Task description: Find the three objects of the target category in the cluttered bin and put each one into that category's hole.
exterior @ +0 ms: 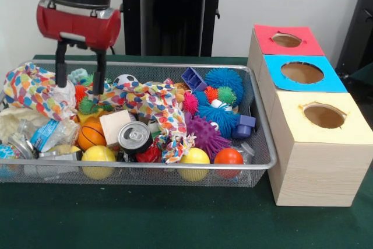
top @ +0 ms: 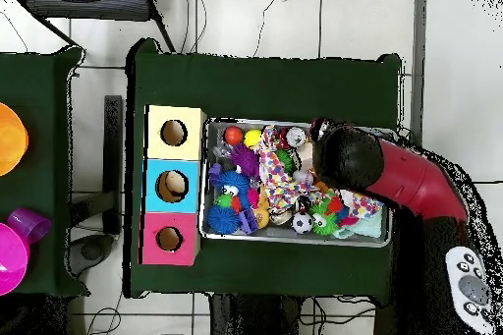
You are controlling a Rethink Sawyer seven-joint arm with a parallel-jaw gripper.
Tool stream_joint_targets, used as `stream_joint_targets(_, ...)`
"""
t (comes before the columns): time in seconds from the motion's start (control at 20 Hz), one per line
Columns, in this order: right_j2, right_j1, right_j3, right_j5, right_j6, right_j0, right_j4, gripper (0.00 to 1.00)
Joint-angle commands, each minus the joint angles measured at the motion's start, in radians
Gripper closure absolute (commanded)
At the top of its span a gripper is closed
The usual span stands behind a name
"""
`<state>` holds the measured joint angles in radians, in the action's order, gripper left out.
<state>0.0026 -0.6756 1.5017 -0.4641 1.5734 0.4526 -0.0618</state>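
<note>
The silver wire-mesh bin (exterior: 259, 166) is full of clutter: spiky balls, smooth balls, blocks, a soda can (exterior: 135, 136) and spotted cloth (exterior: 154, 100). My gripper (exterior: 80, 88) hangs over the bin's left part, open, with its two black fingers apart. Their tips hang in the air above the clutter, with nothing held between them. The hole (exterior: 287, 40) in the red-topped box is to the right of the bin, farthest from the camera. In the overhead view the arm (top: 393, 179) covers the gripper; the bin (top: 285, 241) and red box's hole (top: 169, 239) show.
Blue-topped (exterior: 302, 73) and yellow-topped (exterior: 324, 116) boxes stand in a row with the red one. In the bin are blue (exterior: 224, 79) and purple (exterior: 207, 132) spiky balls, two yellow balls (exterior: 98, 154), an orange ball (exterior: 228, 155), a wooden block (exterior: 115, 125) and crumpled wrappers (exterior: 44, 135).
</note>
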Motion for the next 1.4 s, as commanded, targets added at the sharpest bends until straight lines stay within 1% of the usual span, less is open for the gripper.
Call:
stream_joint_targets(0.05, 0.147, 0.090, -0.082, 0.027, -0.020, 0.019, -0.042, 0.00)
stream_joint_targets(0.2, 0.150, 0.093, -0.087, 0.019, -0.012, 0.004, -0.046, 0.00)
stream_joint_targets(0.4, 0.166, 0.118, -0.103, 0.036, -0.006, 0.012, -0.047, 0.00)
stream_joint_targets(0.45, 0.176, 0.128, -0.109, 0.045, -0.007, 0.012, -0.048, 0.00)
stream_joint_targets(0.7, 0.170, 0.156, -0.150, 0.046, -0.014, 0.002, -0.070, 0.00)
stream_joint_targets(0.85, 0.175, 0.188, -0.195, 0.031, -0.037, 0.001, -0.081, 0.00)
stream_joint_targets(1.15, 0.174, 0.214, -0.276, -0.025, -0.058, -0.010, -0.092, 0.00)
stream_joint_targets(1.4, 0.164, 0.202, -0.286, -0.046, -0.039, -0.028, -0.105, 0.00)
